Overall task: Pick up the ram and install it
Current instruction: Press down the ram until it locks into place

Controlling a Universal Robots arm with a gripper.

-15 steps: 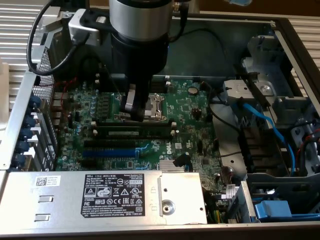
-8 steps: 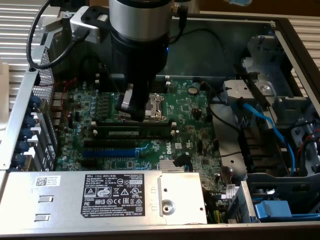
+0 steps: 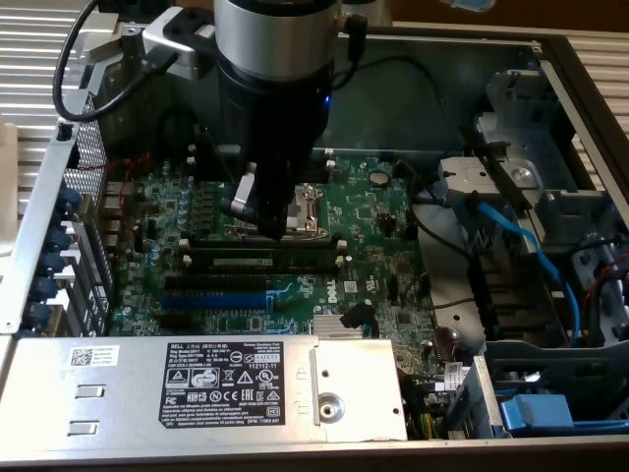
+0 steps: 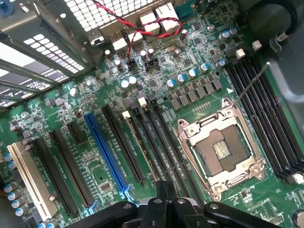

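The ram (image 3: 260, 262) is a long dark stick with a white label strip. It sits in one of the long black slots just beside the CPU socket (image 3: 307, 211) on the green motherboard. In the wrist view the ram (image 4: 142, 145) runs between empty black slots toward my fingers. My gripper (image 3: 263, 222) hangs low over the board, above the ram and the socket edge. Its fingers are shut together with nothing between them (image 4: 164, 202). Whether the tips touch the ram I cannot tell.
A blue expansion slot (image 3: 216, 298) lies beside the memory slots. The grey power supply box (image 3: 197, 388) borders the board toward the camera. Blue cables (image 3: 521, 246) and drive brackets fill the exterior view's right. A red and black wire (image 4: 142, 23) crosses near the perforated case wall (image 4: 47, 38).
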